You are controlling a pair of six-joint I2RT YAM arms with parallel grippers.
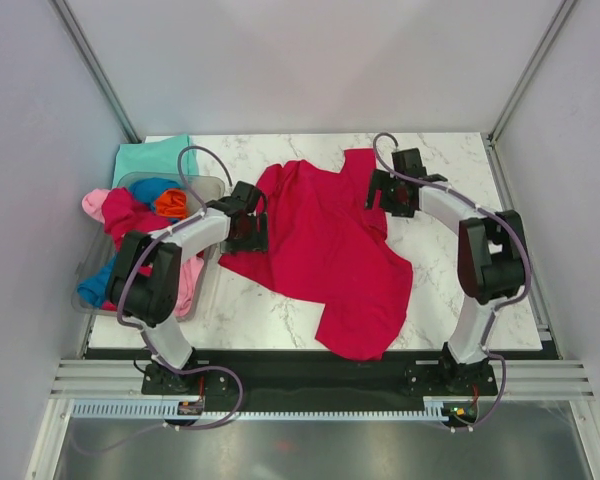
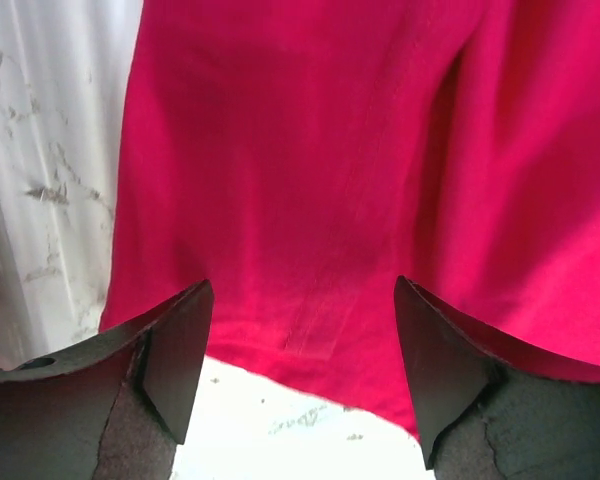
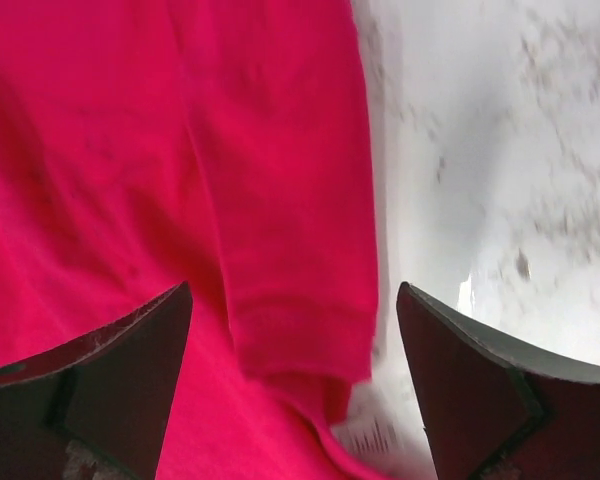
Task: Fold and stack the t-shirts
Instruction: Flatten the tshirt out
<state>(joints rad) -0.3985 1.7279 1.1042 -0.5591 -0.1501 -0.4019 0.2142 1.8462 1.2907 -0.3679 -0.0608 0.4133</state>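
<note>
A large crimson-red t-shirt (image 1: 330,240) lies spread and rumpled on the marble table (image 1: 450,270). My left gripper (image 1: 248,225) is open at its left edge; the left wrist view shows the red hem (image 2: 320,250) between the open fingers (image 2: 170,360). My right gripper (image 1: 388,195) is open at the shirt's upper right; the right wrist view shows a red sleeve cuff (image 3: 300,330) between its fingers (image 3: 140,370). A mint-teal shirt (image 1: 152,156) lies at the back left. Pink (image 1: 98,203), blue (image 1: 152,187) and orange (image 1: 170,204) shirts are heaped in the bin.
A clear plastic bin (image 1: 205,186) stands at the table's left edge, holding the heaped shirts. Grey walls and metal posts enclose the table on three sides. The white marble table shows under the red cloth in the right wrist view.
</note>
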